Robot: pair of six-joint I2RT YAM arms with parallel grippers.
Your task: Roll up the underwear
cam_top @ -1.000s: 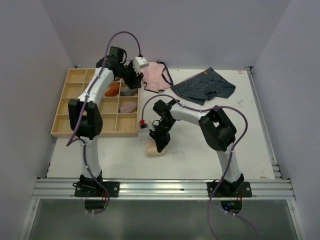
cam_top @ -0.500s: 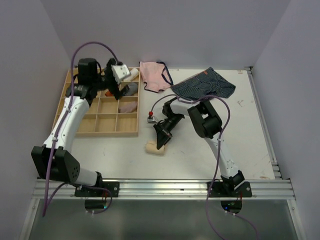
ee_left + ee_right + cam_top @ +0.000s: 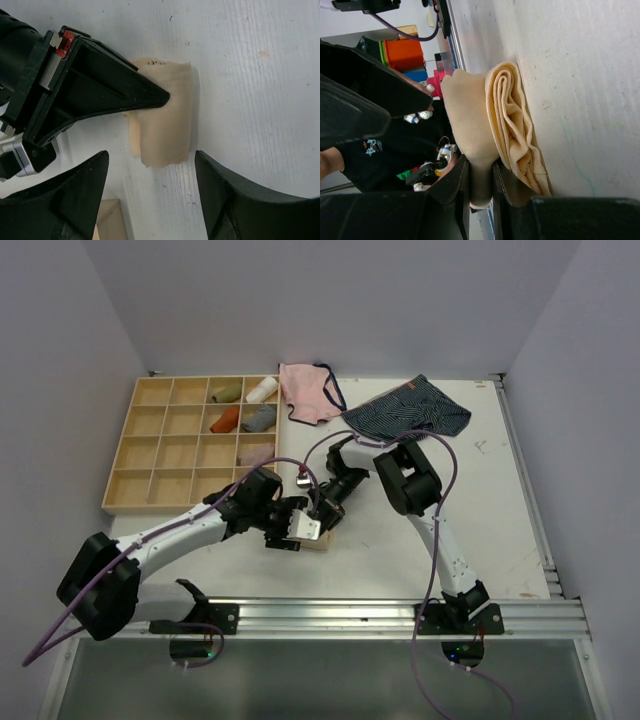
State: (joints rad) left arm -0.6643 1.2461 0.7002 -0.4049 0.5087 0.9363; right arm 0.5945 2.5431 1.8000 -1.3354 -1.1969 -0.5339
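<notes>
The underwear [image 3: 165, 117] is a pale peach roll lying on the white table; in the top view only its edge [image 3: 319, 543] shows under both grippers. My right gripper [image 3: 481, 182] is shut on an outer fold of the roll, with the layered end [image 3: 520, 145] beside its fingers. It appears in the left wrist view as a black finger [image 3: 125, 95] lying on the roll. My left gripper [image 3: 152, 197] hovers just short of the roll's near end, open, with nothing between its fingers [image 3: 240, 200].
A wooden compartment tray [image 3: 150, 455] holding a few rolled items stands at the back left, its corner [image 3: 107, 220] close to my left gripper. A pink pair with dark trim [image 3: 305, 395] and a navy striped pair [image 3: 405, 412] lie at the back.
My left arm has swung from over the tray down to the roll near the table's front. The right gripper has stayed shut on the roll.
</notes>
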